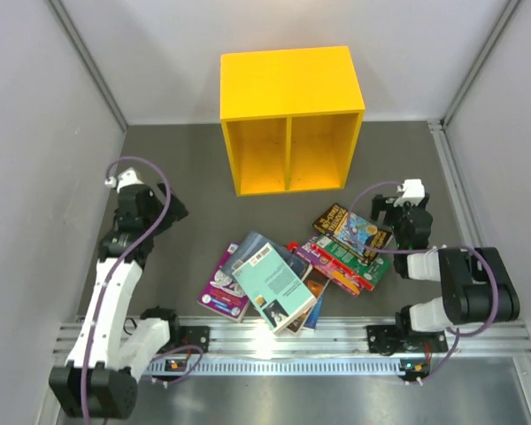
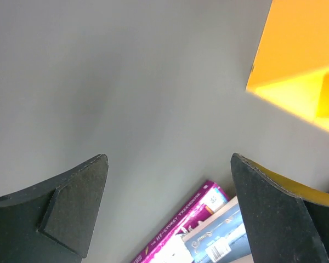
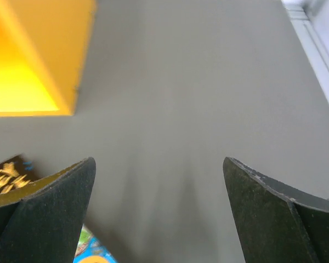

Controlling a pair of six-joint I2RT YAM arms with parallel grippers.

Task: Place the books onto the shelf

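My left claw (image 2: 169,160) has its jaws fully apart and grips nothing. It sits above the bare surface (image 1: 186,168), at 9 o'clock of the books (image 1: 288,274). My right claw (image 3: 159,163) is also fully apart and grips nothing, at 3 o'clock of the books and near a dark book (image 1: 333,218). The books lie flat and overlapping in a loose heap on the surface. A teal book (image 1: 274,288) is uppermost, and a purple book (image 1: 221,283) forms the 9 o'clock edge. The shelf (image 1: 291,115) stands at 12 o'clock of the heap, apart from it, with both compartments opening toward the books.
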